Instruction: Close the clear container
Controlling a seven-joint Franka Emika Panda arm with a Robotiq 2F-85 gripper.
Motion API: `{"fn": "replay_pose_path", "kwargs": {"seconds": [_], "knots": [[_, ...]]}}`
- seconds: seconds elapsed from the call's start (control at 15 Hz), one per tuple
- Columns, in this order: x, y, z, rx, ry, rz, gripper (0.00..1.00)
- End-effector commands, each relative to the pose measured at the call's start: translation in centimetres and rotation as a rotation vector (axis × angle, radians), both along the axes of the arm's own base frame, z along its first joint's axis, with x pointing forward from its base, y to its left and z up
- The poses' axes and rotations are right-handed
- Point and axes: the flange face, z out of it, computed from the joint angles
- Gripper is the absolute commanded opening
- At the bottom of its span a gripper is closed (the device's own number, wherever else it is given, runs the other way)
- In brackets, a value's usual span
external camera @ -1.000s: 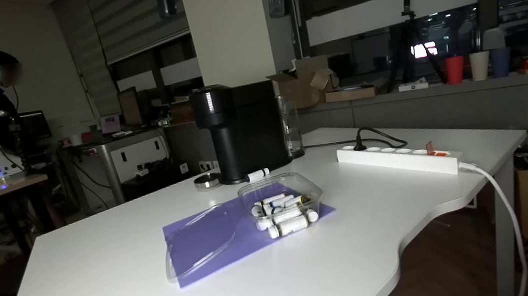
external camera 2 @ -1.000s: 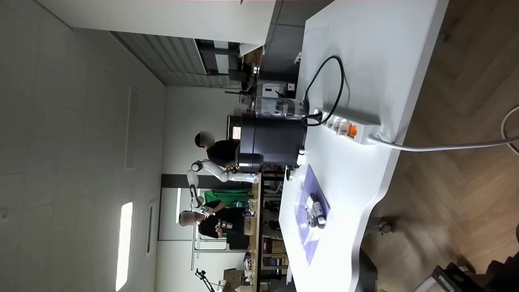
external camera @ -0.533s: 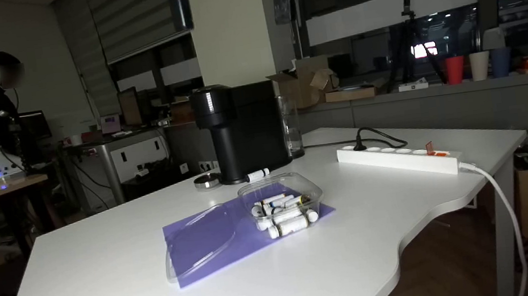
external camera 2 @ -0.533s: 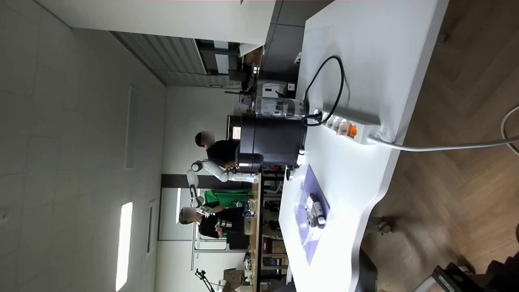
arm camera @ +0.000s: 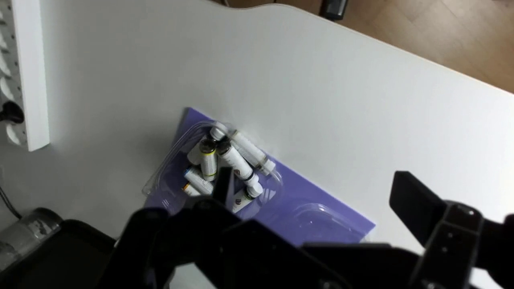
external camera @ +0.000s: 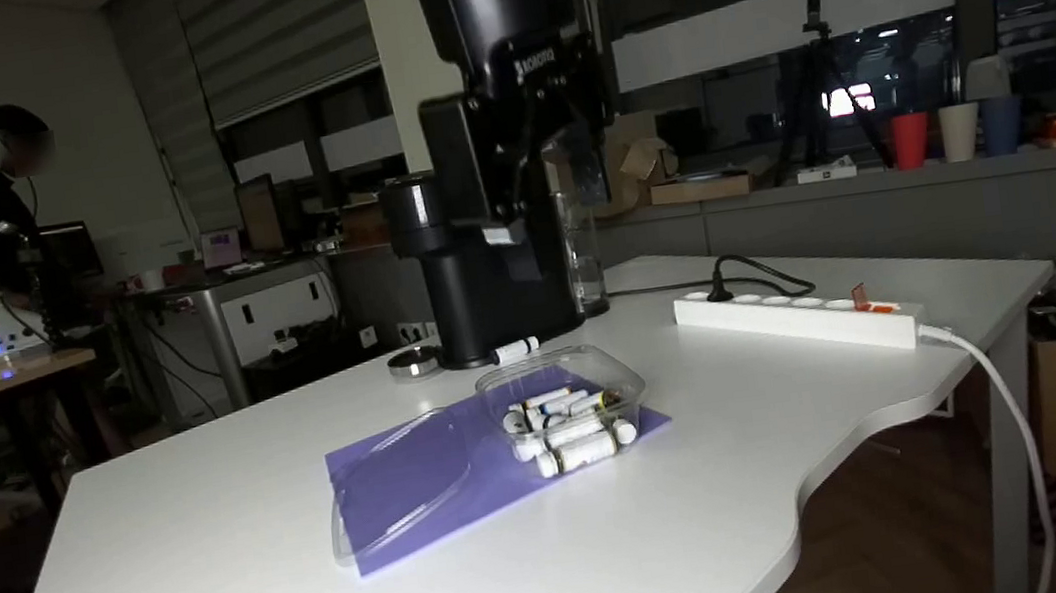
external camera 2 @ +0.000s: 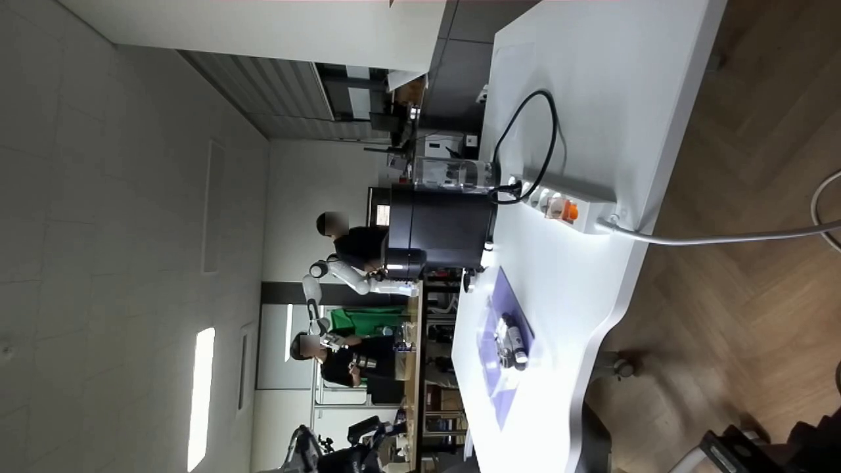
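The clear container [external camera: 612, 367] stands without its lid on the flat purple mat [external camera: 501, 486], with several white-labelled vials inside. In the wrist view the container [arm camera: 160, 172] is left of centre, partly hidden by a finger. Its clear lid [external camera: 405, 488] lies flat beside it, over the mat's other end. In the wrist view the lid [arm camera: 317, 220] is mostly hidden behind the gripper. My gripper [external camera: 545, 209] is high above the table; its fingers are wide apart and empty. The wrist view also shows the gripper [arm camera: 313, 178] open. The container also shows in an exterior view [external camera 2: 506, 348].
A black coffee machine [external camera: 507, 289] stands behind the container, partly covered by the gripper in that view. A loose vial [external camera: 516, 350] and a round metal tin [external camera: 415, 363] lie at its foot. A white power strip [external camera: 798, 319] with a cable lies to the side.
My gripper has come down into both exterior views; before, only dark parts showed at the top edge of an exterior view. Container, lid and mat have not moved.
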Motion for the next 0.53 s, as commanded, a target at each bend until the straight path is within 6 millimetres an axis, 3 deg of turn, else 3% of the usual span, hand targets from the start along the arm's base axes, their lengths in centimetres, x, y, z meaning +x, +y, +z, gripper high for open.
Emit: {"fn": "replay_pose_path", "kwargs": {"seconds": [0.0,0.2,0.33,0.4,0.47], "knots": [[4.3,-0.3,-4.3,-0.108,0.044,0.173,1.0],[6.8,-0.2,-7.4,-0.208,0.076,0.269,1.0],[8.3,-0.1,-9.0,-0.208,0.164,0.169,1.0],[6.2,-0.8,-8.1,-0.189,0.117,0.225,1.0],[6.9,-0.8,-8.9,-0.197,0.147,0.208,1.0]]}}
